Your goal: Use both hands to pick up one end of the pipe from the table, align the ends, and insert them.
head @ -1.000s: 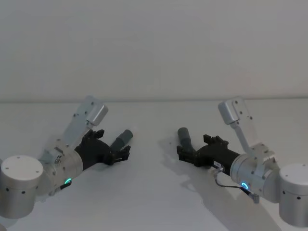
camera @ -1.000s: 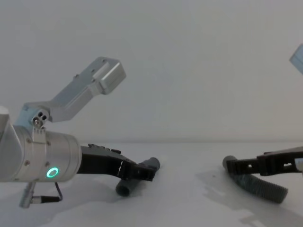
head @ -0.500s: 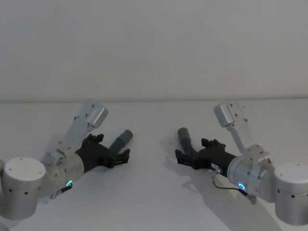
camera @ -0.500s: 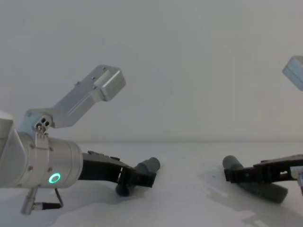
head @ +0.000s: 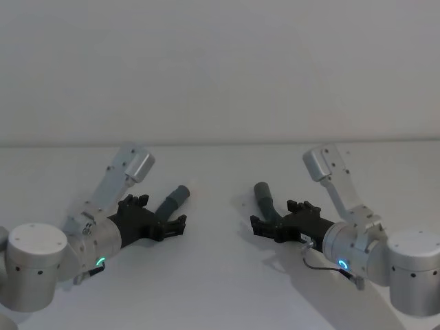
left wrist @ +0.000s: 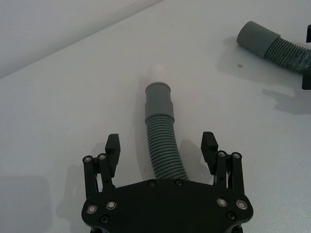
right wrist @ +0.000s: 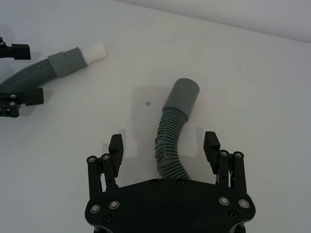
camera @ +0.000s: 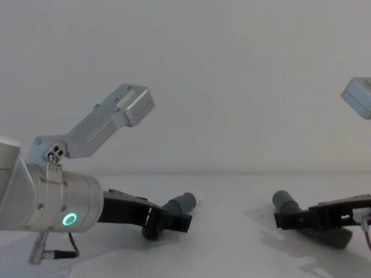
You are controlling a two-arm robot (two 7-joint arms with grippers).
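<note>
Two dark-grey corrugated pipe pieces lie on the white table [head: 220, 275]. The left piece [head: 173, 199] ends in a grey cuff [left wrist: 159, 99] with a white tip [left wrist: 156, 73]. The right piece [head: 264, 198] ends in a plain grey cuff [right wrist: 181, 99]. My left gripper [left wrist: 161, 145] is open low over the table, its fingers either side of the left piece's ribbed body without touching it. My right gripper [right wrist: 164, 143] is open in the same way around the right piece [right wrist: 169, 133]. The chest view shows the left gripper [camera: 168, 221] and the right gripper [camera: 284, 220] near the table surface.
The two cuff ends point toward the middle of the table with a bare white gap between them. A plain pale wall rises behind the table's far edge [head: 220, 144]. A small dark speck [right wrist: 147, 103] marks the table beside the right piece.
Both grippers have sunk lower toward the table and now straddle their pipe pieces more closely. The pieces themselves have stayed where they lay.
</note>
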